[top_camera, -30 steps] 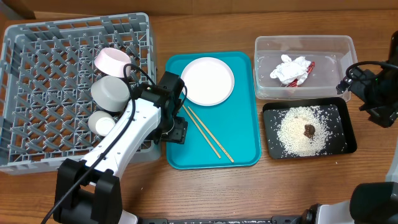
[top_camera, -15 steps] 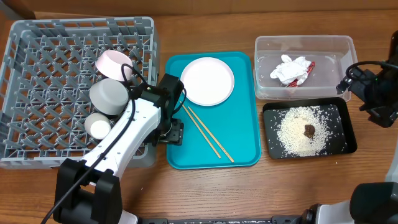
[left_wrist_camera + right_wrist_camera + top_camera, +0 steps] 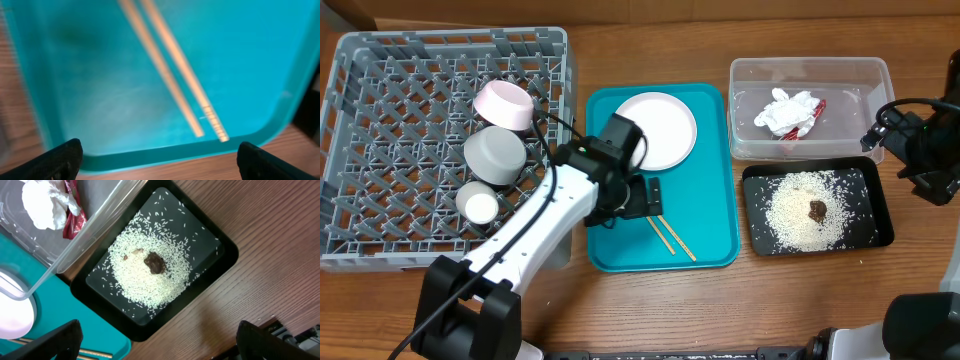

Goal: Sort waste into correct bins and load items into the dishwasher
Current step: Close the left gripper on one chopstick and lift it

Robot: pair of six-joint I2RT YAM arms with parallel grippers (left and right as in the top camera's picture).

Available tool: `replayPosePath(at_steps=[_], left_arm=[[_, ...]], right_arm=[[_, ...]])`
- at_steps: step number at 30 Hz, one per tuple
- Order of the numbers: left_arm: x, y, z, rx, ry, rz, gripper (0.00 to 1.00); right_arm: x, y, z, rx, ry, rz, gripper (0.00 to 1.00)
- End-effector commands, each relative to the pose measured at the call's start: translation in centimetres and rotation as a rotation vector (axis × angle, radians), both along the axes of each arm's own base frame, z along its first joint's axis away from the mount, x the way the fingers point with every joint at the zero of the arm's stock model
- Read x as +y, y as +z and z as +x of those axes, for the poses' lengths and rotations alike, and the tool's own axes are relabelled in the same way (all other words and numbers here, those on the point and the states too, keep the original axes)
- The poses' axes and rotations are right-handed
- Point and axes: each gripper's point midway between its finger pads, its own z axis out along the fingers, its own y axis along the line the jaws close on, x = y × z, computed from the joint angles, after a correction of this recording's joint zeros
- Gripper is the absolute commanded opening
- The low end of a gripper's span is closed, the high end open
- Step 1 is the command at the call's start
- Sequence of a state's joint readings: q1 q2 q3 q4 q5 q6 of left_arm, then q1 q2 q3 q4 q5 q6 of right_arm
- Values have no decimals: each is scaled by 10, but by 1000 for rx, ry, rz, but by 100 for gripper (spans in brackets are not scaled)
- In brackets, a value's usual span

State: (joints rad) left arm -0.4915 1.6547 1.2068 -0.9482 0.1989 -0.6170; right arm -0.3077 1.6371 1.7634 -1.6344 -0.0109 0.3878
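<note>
The wooden chopsticks (image 3: pixel 665 228) lie on the teal tray (image 3: pixel 710 225) beside the white plate (image 3: pixel 655 130); they also show in the left wrist view (image 3: pixel 170 70). My left gripper (image 3: pixel 642 197) hovers open and empty over the chopsticks' near part. The grey dish rack (image 3: pixel 390 120) holds the pink-sided dish (image 3: pixel 504 104), grey bowl (image 3: pixel 494 154) and white cup (image 3: pixel 478 205). The clear tub (image 3: pixel 750 80) holds tissue (image 3: pixel 785 110) and a red wrapper (image 3: pixel 817 108). The black tray (image 3: pixel 878 205) holds rice (image 3: pixel 800 210) and a brown lump (image 3: pixel 818 208). My right gripper (image 3: pixel 905 140) is open, empty, at the right.
The rack stands at the left, the teal tray in the middle, the tub and black tray at the right. Bare wood runs along the front edge. In the right wrist view the black tray's rim (image 3: pixel 227 252) lies above and between the fingers.
My left arm has swung right from the rack's edge to over the chopsticks on the teal tray. The right arm has not moved.
</note>
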Motion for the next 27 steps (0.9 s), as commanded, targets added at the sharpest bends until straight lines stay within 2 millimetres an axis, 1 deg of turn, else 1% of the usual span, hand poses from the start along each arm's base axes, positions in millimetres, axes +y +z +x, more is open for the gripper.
replayPosePath(at_steps=[1,5,8,11,14,18,22,27], left_arm=[[-17,4,1,-9,59,-12,100],[-13,1,6,-98,109,115,100],[-16,2,5,-129,119,145,100],[-15,1,6,-167,107,190,100],[-17,-3,5,-167,98,206,100],[-16,-19,3,-123,119,230,100],[-21,-39,-4,-47,124,232,100],[-20,-63,-11,25,130,264,100]], right_arm=[[-3,10,2,-36,-2,-22,100],[-3,10,2,-36,-2,-22,100],[-3,10,2,-36,-2,-22,100],[-3,10,2,-36,-2,-22,100],[-3,10,2,-36,-2,-22,100],[-3,10,2,-36,-2,-22,100],[-3,10,2,-35,-2,-22,100],[-3,10,2,-36,-2,-22,100]])
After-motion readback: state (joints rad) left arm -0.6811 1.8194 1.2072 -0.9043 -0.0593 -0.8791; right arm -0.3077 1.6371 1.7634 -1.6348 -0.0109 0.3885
